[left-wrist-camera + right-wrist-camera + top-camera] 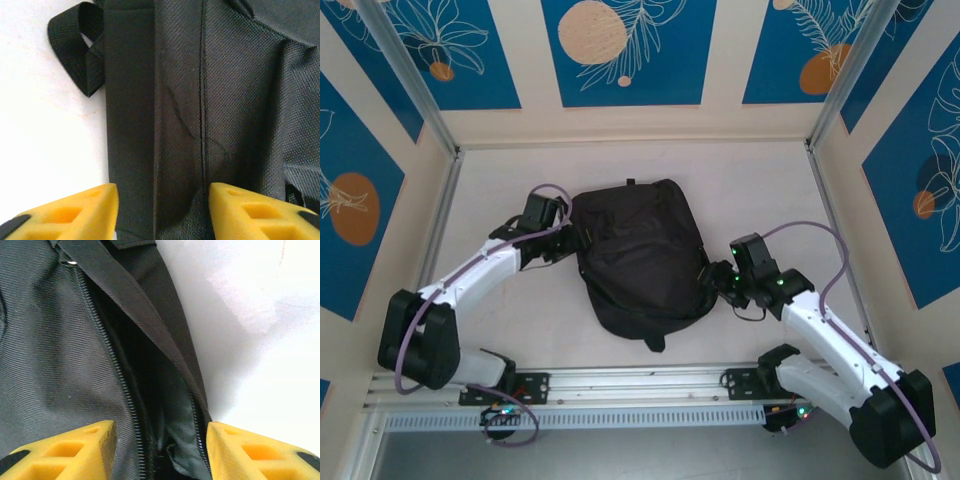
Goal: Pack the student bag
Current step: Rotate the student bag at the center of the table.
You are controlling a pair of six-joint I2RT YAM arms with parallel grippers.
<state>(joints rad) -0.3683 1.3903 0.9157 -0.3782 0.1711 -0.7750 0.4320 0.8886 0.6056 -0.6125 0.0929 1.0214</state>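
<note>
1. Left gripper (567, 240) is at the left edge of the student bag (640, 255). Its yellow fingers (75, 215) stand apart, one over the bare table and one over the bag. A smooth band of black fabric runs between them, so the claw is open rather than clamped.
2. Right gripper (716, 278) is at the bag's right edge, toward the near end. Its jaws are also parted and straddle the zipper (120, 380) without squeezing it.
3. The bag lies flat in the middle of the white table (750, 190), between the two arms and touching both claws.
4. From the right wrist, the two rows of zipper teeth are spread apart and show a dark interior between them.
5. A webbing strap (135, 305) crosses that opening on a slant, and a small metal pull (70, 262) glints at the upper left.
6. From the left wrist, a strap loop (75, 45) rests on the table beside the bag's edge, and a stitched seam (202, 100) runs straight up the fabric.
7. From above, a short loop (654, 342) sticks out at the bag's near end.
</note>
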